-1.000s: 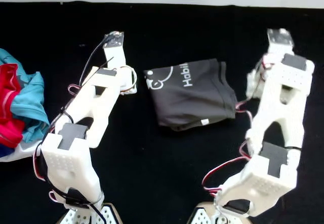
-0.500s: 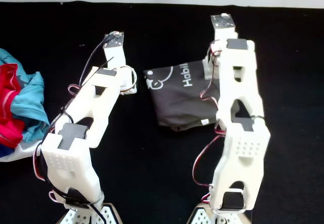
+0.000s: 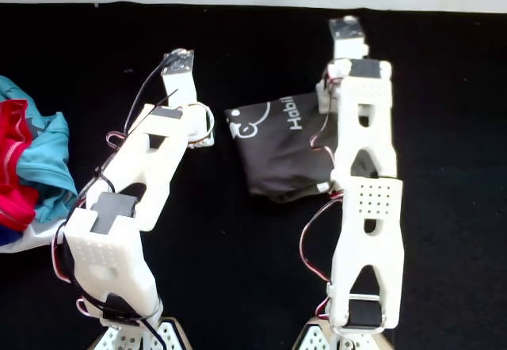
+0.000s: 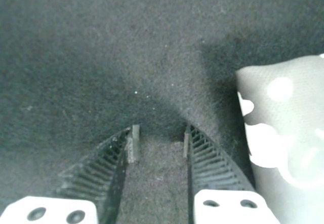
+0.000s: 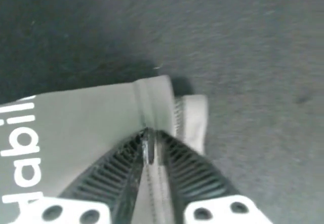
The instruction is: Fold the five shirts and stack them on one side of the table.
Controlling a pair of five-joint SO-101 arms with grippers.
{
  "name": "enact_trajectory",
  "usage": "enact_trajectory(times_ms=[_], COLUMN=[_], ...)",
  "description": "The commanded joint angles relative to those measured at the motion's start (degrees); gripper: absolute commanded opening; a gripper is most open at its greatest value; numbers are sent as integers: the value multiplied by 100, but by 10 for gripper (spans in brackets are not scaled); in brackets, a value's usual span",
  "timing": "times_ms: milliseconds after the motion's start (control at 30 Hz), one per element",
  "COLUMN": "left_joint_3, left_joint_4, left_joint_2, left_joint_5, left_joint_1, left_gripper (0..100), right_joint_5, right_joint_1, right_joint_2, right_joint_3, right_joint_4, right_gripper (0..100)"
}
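A: Entry, tools first. Our right gripper [image 5: 149, 144] has its fingers pressed together, tips down on the hemmed corner of the black shirt [image 5: 76, 127]. We cannot tell whether any cloth is nipped between them.

B: Noted. Our left gripper [image 4: 159, 140] is spread with nothing between the fingers. It hangs over bare table [image 4: 126, 41], with the same shirt's edge just beside it.

A: In the high view the black shirt lies mid-table between the two arms as a compact, roughly rectangular bundle. We judge it folded, or nearly so; the near edge looks a little lumpy.

B: Then the heap of shirts [image 3: 32, 160] at the table's left edge. Teal and red show, with some white and blue, all crumpled together. We cannot count them from here.

A: Progress, as our judgement: one shirt of five about done, none stacked. There is no folded pile on either side yet.

B: Left to do: square off the black one and park it at a side, then draw each garment from the heap, fold it and stack it on top
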Motion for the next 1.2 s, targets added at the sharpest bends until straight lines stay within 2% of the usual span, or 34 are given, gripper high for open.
enact_trajectory(times_ms=[0, 100, 200, 333, 433, 500, 667, 933, 1033, 1100, 1167], left_joint_3=[-145, -145, -145, -145, -145, -145, -145, -145, -145, -145, -145], left_joint_4=[0, 0, 0, 0, 0, 0, 0, 0, 0, 0, 0], left_joint_2=[13, 13, 13, 13, 13, 13, 13, 13, 13, 13, 13], left_joint_5=[26, 26, 26, 26, 26, 26, 26, 26, 26, 26, 26], left_joint_1=[-31, -31, -31, -31, -31, -31, -31, -31, -31, -31, -31], left_gripper=[157, 157, 157, 157, 157, 157, 157, 157, 157, 157, 157], right_joint_5=[-35, -35, -35, -62, -62, -70, -70, -70, -53, -62, -35], right_joint_1=[356, 488, 470, 277, 40, -224, -629, -629, -523, -444, -374], right_joint_2=[-84, -110, -207, -382, -549, -558, -593, -479, -277, -136, -13], right_joint_3=[-549, -629, -892, -1341, -1262, -1165, -549, 989, 1068, 1059, 1059], right_joint_4=[101, 171, 760, 1903, 1956, 1956, 1956, 1569, 1279, 1182, 1138], right_gripper=[18, 23, 34, 171, 286, 316, 316, 317, 313, 270, 133])
